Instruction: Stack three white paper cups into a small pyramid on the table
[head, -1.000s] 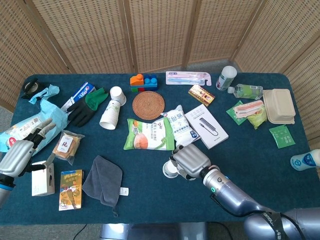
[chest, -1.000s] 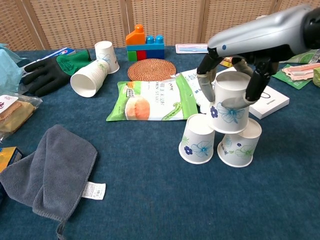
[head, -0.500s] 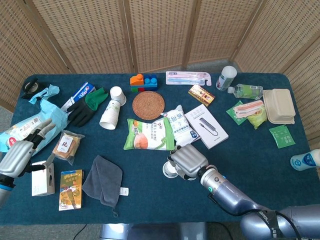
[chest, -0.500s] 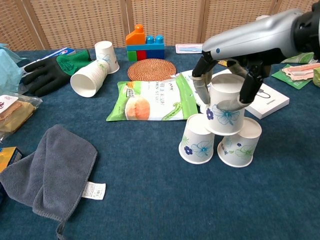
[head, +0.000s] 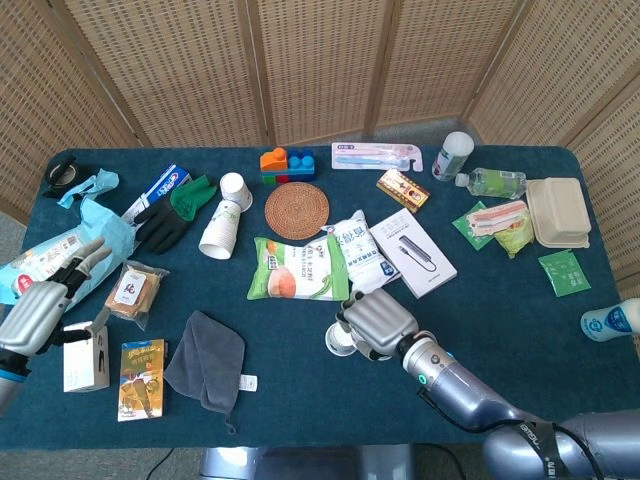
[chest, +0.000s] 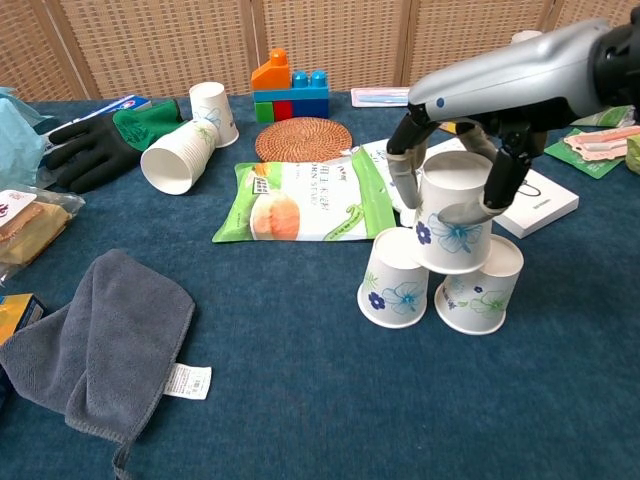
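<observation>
- On the dark blue tabletop (chest: 300, 400), two upturned white flower-printed paper cups (chest: 397, 278) stand side by side; a third such cup (chest: 452, 222) sits on top of them, all mouths down.
- Behind lie a green snack bag (chest: 295, 203) and a white box (chest: 540, 203); a grey cloth (chest: 105, 345) lies left.
- From above, the right hand (chest: 455, 140) has its fingers (chest: 500, 180) clamped on the top cup.
- Far left, the left hand (head: 40, 305) rests with fingers apart, empty.
</observation>
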